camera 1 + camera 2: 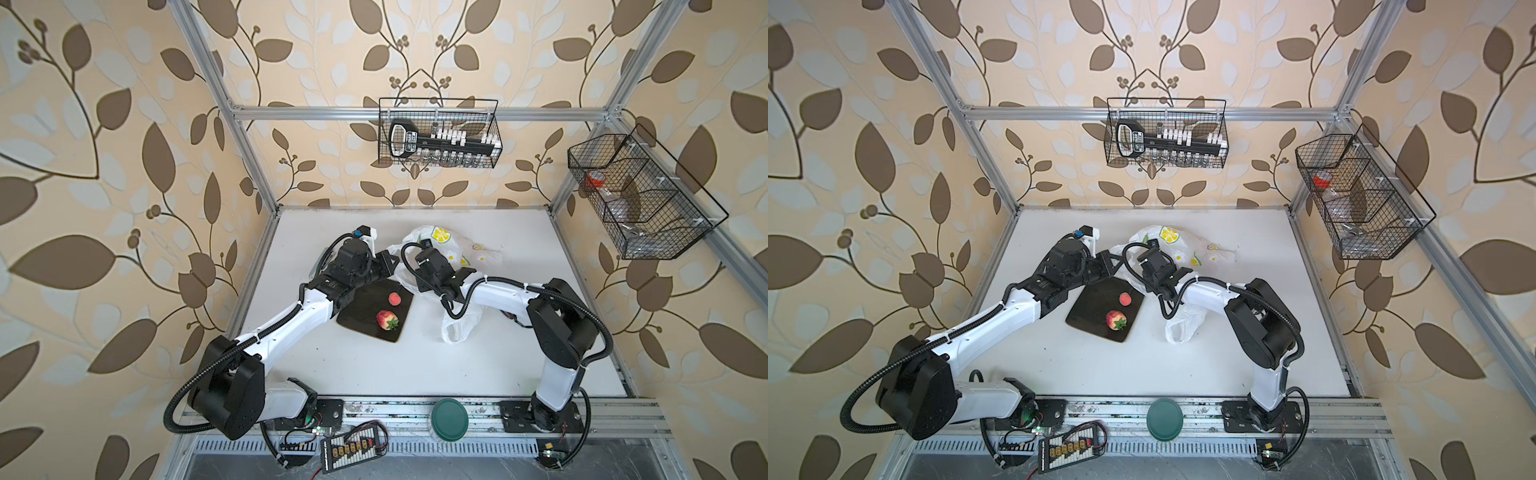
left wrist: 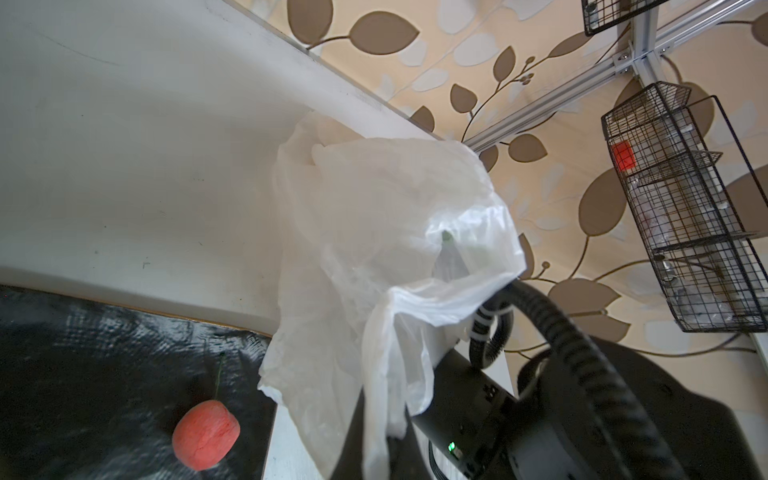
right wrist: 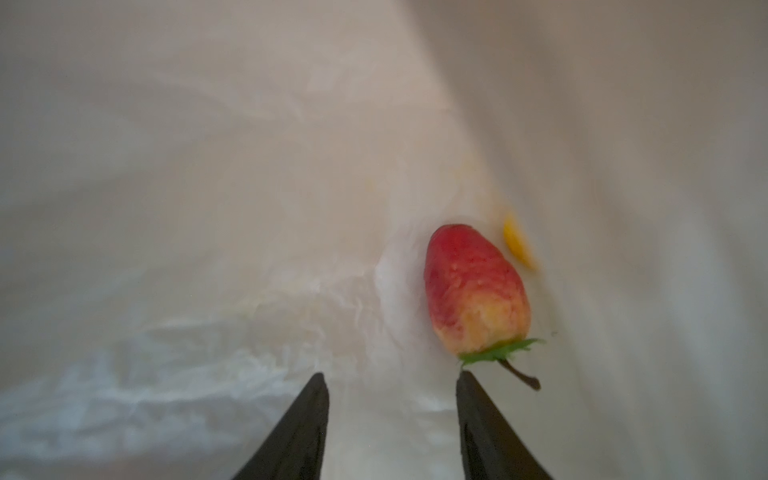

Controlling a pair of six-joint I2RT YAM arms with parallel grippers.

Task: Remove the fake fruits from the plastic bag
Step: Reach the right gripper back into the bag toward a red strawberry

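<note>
The plastic bag (image 3: 208, 166) encloses right gripper (image 3: 392, 380), fingers (image 3: 305, 428) parted, strawberry (image 3: 476, 291) just beside.

You're looking at a white plastic bag (image 1: 451, 247) printed with yellow-green lemon slices. The plate (image 1: 358, 311) is black. On it sits a red strawberry (image 1: 387, 320) with a green cap, and a pinkish-red peach (image 1: 394, 298) at its 12 o'clock. In the bag, the second strawberry (image 3: 476, 291) fades red to yellow, with a yellow blob (image 3: 517, 247) at its 1 o'clock.

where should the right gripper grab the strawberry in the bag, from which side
Probably across the wide shoulders of the strawberry, just past its green cap, coming from the cap end. It lies lengthwise in the plastic bag, stem toward the open right gripper, but in line with one finger, so shift sideways.
</note>
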